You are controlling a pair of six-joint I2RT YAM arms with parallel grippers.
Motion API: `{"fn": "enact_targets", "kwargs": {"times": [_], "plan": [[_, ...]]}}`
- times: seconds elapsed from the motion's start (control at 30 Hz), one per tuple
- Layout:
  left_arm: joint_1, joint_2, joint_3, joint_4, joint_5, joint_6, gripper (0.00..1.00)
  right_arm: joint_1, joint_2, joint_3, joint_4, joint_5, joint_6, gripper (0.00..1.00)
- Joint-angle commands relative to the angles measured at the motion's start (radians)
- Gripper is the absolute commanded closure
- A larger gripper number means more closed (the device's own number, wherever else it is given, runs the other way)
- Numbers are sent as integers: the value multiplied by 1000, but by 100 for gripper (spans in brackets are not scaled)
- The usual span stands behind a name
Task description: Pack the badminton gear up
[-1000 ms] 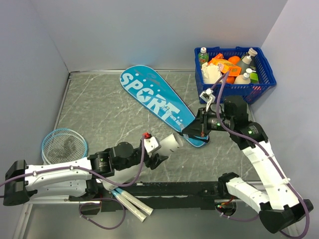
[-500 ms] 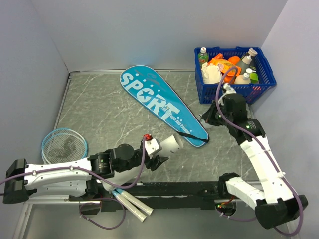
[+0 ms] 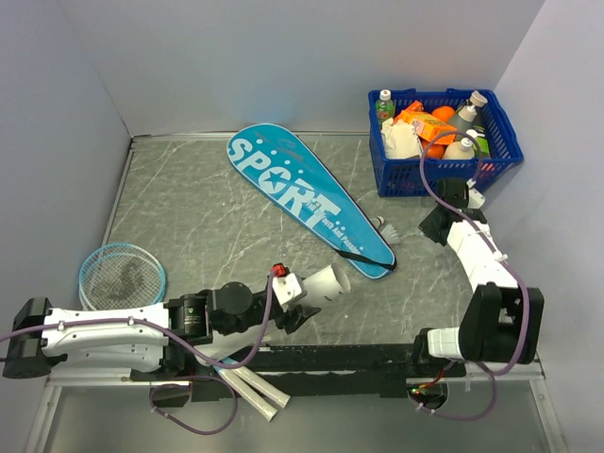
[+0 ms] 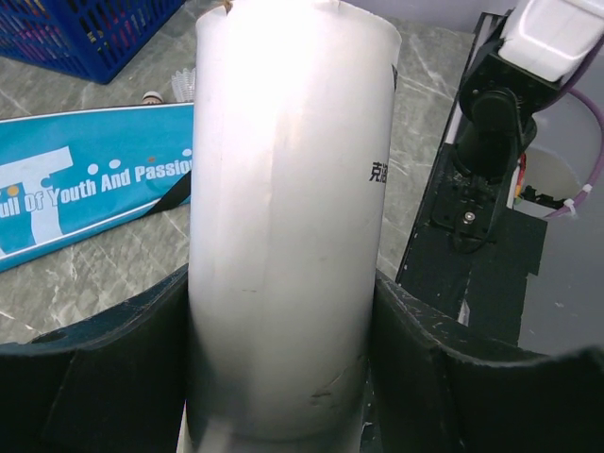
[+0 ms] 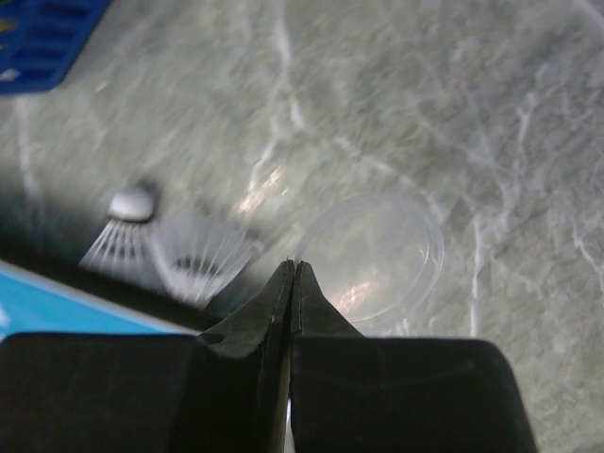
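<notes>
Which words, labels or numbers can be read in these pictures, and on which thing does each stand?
"SPORT": large white letters on the long teal racket-shaped bag.
"ull Of Youth And Passio": small white line on the same bag, cut off at both ends.
"克": black print on the white plastic tube; the rest curves out of view.
Labels in the blue plastic basket: too small to read.
</notes>
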Motion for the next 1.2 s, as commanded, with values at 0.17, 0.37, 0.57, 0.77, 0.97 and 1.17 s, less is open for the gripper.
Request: {"fn": "enact_targets", "kwargs": {"times": [0.17, 0.37, 0.57, 0.77, 0.97, 1.17], "plan": [[-47, -35, -2, -10, -72, -77, 99, -49, 182, 8, 93, 47, 10, 100], [-49, -46, -17, -6, -86, -78, 99, -52, 216, -4, 117, 39, 1, 67], [-50, -24, -15, -4, -86, -75, 99, -43, 166, 23, 102, 21, -6, 57], [-50, -21, -20, -4, -93, -80, 99, 79, 74, 160, 87, 35, -93, 55], [-52, -9, -8, -19, -112, -81, 99, 233, 221, 399, 37, -39, -148, 55], [-52, -12, 0, -30, -123, -91, 99, 264, 445, 591, 22, -154, -162, 55]]}}
